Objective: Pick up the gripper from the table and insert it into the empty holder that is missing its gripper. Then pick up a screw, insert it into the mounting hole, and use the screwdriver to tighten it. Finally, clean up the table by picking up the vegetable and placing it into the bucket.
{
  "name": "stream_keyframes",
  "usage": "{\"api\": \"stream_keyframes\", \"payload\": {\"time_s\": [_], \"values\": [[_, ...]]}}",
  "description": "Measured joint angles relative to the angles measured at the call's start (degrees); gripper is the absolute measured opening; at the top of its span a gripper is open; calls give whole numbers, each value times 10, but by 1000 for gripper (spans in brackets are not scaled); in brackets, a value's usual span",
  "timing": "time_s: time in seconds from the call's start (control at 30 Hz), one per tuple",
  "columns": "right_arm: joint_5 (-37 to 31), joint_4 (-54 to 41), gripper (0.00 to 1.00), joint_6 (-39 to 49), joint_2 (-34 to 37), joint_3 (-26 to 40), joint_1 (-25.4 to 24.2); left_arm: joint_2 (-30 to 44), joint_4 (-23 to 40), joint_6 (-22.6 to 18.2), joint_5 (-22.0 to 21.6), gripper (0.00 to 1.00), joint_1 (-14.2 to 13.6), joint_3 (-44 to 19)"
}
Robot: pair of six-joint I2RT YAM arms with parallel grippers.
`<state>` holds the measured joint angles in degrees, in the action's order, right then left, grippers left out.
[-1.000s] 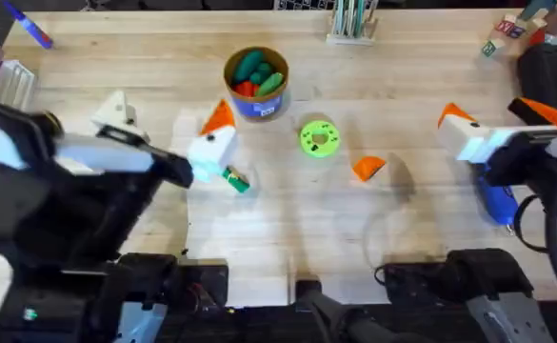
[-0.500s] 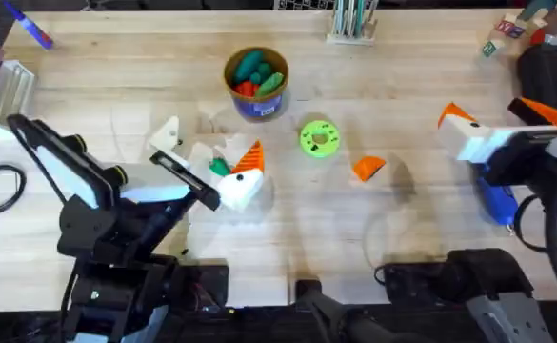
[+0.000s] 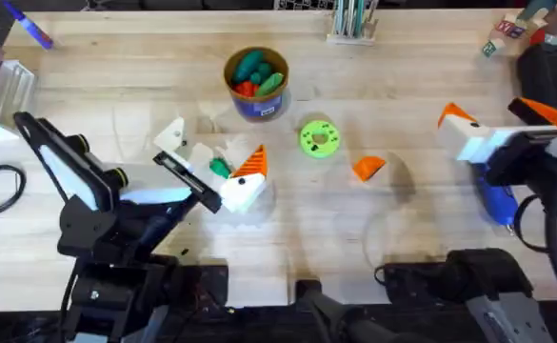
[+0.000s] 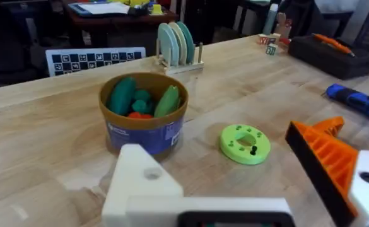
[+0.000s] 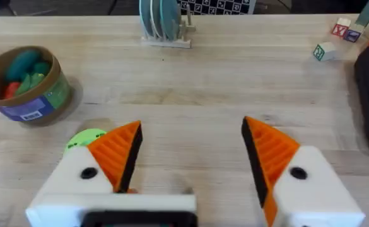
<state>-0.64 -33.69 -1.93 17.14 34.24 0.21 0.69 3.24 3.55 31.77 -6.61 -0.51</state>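
1. The left gripper (image 3: 223,171) hangs over the middle of the worktop (image 3: 288,238), toward its left half. It has one plain white boxy finger, a holder with no pad, and one finger with an orange ribbed wedge. Between them sits the slim green vegetable (image 3: 220,168), not clamped, as the jaws are wide open.
2. The right gripper (image 3: 502,126) rests near the worktop's right edge, jaws spread wide with nothing between them. Both its white blocks carry orange ribbed wedge pads (image 5: 271,151).
3. The loose orange gripper (image 3: 368,169), a small ribbed plastic wedge, lies flat right of the worktop's centre, just beside the green disc.
4. The flat green disc (image 4: 245,143) is round and matt, with small holes and a dark screw-like piece standing in it.
5. The bucket (image 4: 144,112) stands toward the far edge, behind the left gripper: blue printed wall, brown rim, holding plump teal-green and red toy vegetables.
6. The blue screwdriver (image 3: 496,202) lies near the right edge, partly under the right arm.
7. The worktop is pale wood with visible plank seams. A rack of thin discs (image 5: 164,22) stands at the far edge; small lettered blocks (image 5: 340,36) sit by the far right corner.
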Motion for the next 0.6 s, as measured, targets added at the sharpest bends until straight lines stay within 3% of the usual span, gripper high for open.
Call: {"api": "stream_keyframes", "payload": {"time_s": [0.3, 0.6], "values": [[0, 1, 940, 0, 0, 0, 0, 0, 0, 0, 12, 985, 0, 0], [12, 1, 940, -9, 2, 0, 0, 0, 17, 2, 186, 986, 0, -2]]}}
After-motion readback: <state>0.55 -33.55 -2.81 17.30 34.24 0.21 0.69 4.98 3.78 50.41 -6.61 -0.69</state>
